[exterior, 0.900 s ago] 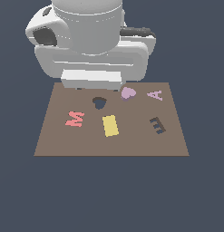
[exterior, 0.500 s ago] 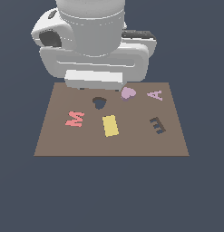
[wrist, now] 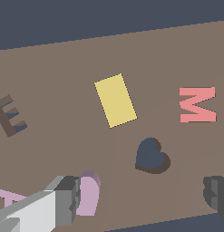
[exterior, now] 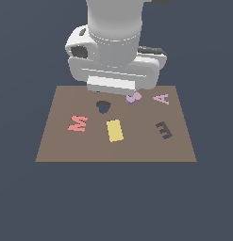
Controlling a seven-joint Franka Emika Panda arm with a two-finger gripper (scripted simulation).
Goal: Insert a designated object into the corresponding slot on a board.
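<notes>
The lilac heart [exterior: 133,98] lies on the brown board [exterior: 56,146] near its back edge, its top hidden by my arm's hand [exterior: 119,75]. To its left in the exterior view, a short gap away, is the dark heart-shaped slot [exterior: 103,107]. In the wrist view my gripper [wrist: 143,197] is open, its fingers wide apart. The heart [wrist: 88,195] lies just inside one finger [wrist: 64,201], and I cannot tell whether they touch. The slot [wrist: 151,156] sits between the two fingers, further out. The fingers are hidden in the exterior view.
Also on the board are a red letter M [exterior: 78,123], a yellow rectangle [exterior: 114,130], a pink letter A [exterior: 161,99] and a dark E-shaped cut-out [exterior: 163,130]. The board lies on a dark blue floor.
The arm has shifted toward the exterior view's right and come lower, so its hand now covers the top of the lilac heart. The heart and the other pieces have not moved.
</notes>
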